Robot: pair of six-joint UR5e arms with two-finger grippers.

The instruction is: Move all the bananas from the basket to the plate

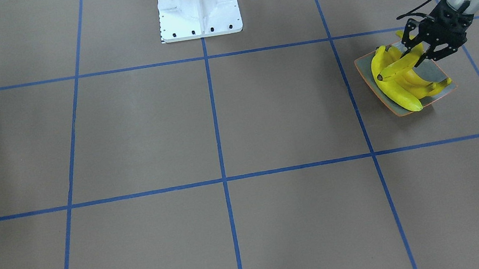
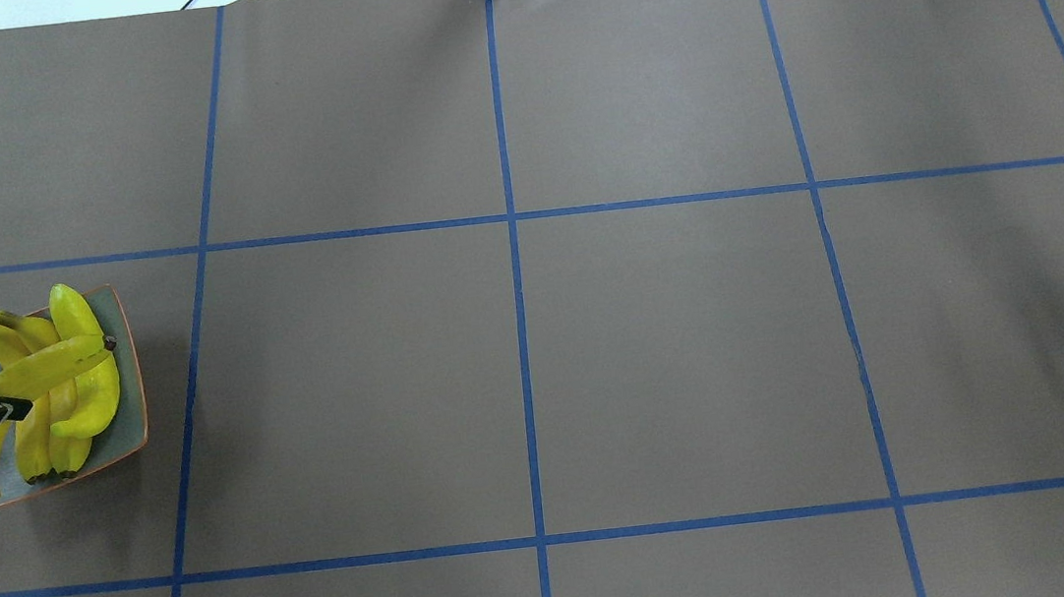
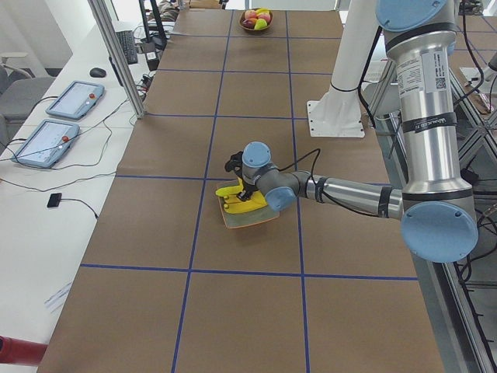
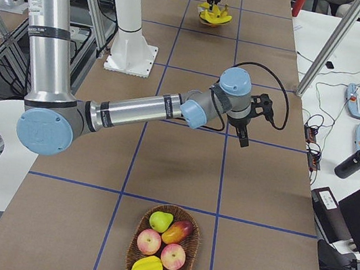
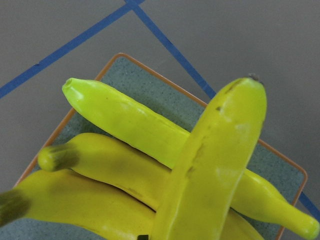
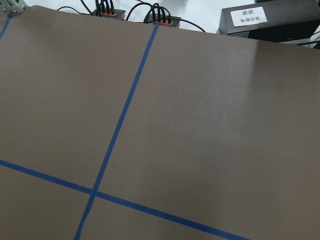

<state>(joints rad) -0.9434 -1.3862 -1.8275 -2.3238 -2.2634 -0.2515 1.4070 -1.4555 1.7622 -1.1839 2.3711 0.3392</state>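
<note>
Now left claw (image 1: pixel 415 56) grips top banana (image 1: pixel 397 70) across three others (image 1: pixel 398 94) on plate (image 1: pixel 439 73); right claw (image 4: pixel 243 137), empty, cannot tell if open or shut.

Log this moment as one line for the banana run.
left gripper: shut on fourth banana, held crosswise over three bananas on plate | right gripper: away from plate, empty, open or shut unclear | basket: no bananas seen
</note>
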